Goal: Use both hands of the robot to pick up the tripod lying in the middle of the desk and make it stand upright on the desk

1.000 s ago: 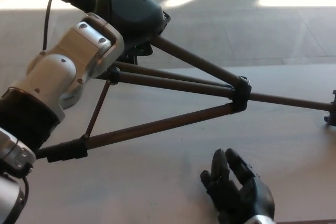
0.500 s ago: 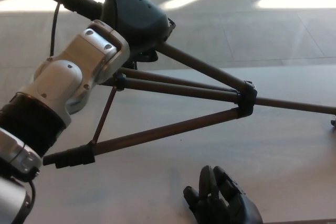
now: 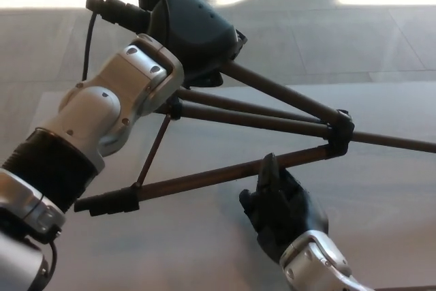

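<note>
- The right hand point(image 3: 281, 204) comes up from about 5 o'clock, closest to the camera. Its black fingers point(image 3: 268, 172) point up and reach the nearest tripod leg point(image 3: 225, 174). I cannot tell if they are holding the leg or only touching it.
- The silver wrist point(image 3: 319, 264) of that arm sits at the bottom edge, just under the hand.
- The tripod point(image 3: 272, 117) is lifted and tilted over the desk point(image 3: 381, 195). Its legs spread out like a fan, from near 3 o'clock out toward 8 o'clock and 11 o'clock.
- The nearest leg ends in a black foot point(image 3: 105, 202) at about 8 o'clock. A thin brace point(image 3: 153, 151) runs from that leg up to the middle.
- A black collar point(image 3: 338, 134) at about 3 o'clock joins the legs to a thin rod that goes off the right edge.
- The left arm point(image 3: 95, 117), white and grey, comes in from 8 o'clock and reaches up to 11 o'clock.
- The left hand point(image 3: 197, 35) is a black lump at about 12 o'clock. It is clenched around a leg of the tripod, away from where the legs meet.
- A black cable point(image 3: 88, 39) loops near 11 o'clock, beside the arm.
- Farthest away is the floor point(image 3: 354, 25), with bright strips of light on it.
</note>
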Controlling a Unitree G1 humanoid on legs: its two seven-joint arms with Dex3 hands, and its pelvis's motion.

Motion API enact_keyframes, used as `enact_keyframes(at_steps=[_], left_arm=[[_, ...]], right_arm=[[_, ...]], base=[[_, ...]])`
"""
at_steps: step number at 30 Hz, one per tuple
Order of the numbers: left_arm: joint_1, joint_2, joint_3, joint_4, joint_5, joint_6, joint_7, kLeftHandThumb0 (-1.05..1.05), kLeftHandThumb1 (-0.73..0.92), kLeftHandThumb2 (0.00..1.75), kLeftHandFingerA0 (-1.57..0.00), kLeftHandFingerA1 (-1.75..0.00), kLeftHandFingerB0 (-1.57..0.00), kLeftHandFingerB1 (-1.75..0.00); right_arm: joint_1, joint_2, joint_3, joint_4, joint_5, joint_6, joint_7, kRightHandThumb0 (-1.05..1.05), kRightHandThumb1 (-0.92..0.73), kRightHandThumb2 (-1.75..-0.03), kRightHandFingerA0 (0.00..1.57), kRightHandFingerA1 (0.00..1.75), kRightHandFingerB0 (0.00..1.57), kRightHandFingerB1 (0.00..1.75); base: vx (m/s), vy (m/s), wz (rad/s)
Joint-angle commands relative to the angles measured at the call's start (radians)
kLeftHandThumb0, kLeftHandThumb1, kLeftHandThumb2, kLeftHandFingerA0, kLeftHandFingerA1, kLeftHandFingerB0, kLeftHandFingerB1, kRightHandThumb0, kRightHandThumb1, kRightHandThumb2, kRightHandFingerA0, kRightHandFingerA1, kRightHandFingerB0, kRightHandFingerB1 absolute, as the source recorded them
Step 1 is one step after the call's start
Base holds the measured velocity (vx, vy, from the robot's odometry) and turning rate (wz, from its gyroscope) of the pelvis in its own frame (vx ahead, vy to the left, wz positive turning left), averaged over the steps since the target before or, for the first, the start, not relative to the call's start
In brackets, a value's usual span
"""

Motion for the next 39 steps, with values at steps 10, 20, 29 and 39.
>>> enact_keyframes(at_steps=[10,20,29,39], left_arm=[[0.022,-0.013,0.038,-0.102,0.01,0.077,-0.042,-0.27,0.49,0.57,-0.86,-1.65,-0.8,-0.77],[-0.009,-0.041,0.044,-0.136,0.025,0.107,-0.125,-0.22,0.48,0.59,-0.83,-1.57,-0.78,-0.85],[0.007,-0.037,0.059,-0.14,0.022,0.109,-0.108,-0.19,0.44,0.58,-0.9,-1.56,-0.83,-0.79],[0.026,-0.043,0.084,-0.143,-0.004,0.11,-0.098,-0.19,0.45,0.56,-0.88,-1.7,-0.76,-0.75]], right_arm=[[-0.2,0.222,-0.234,0.167,0.085,-0.018,-0.042,-0.9,-0.57,-0.94,0.0,0.17,0.01,0.06],[-0.236,0.256,-0.293,0.258,0.026,-0.118,-0.085,-0.62,-0.55,-0.57,0.0,0.37,0.12,0.32],[-0.202,0.215,-0.217,0.266,-0.051,-0.113,-0.005,-0.24,-0.73,-0.85,0.92,1.67,0.62,0.9],[-0.192,0.176,-0.211,0.194,-0.049,-0.049,-0.032,-0.4,-0.56,-1.06,0.97,1.75,0.69,1.75]], base=[[0.0,0.0,0.0],[0.0,0.0,0.0],[0.0,0.0,0.0],[0.0,0.0,0.0]])
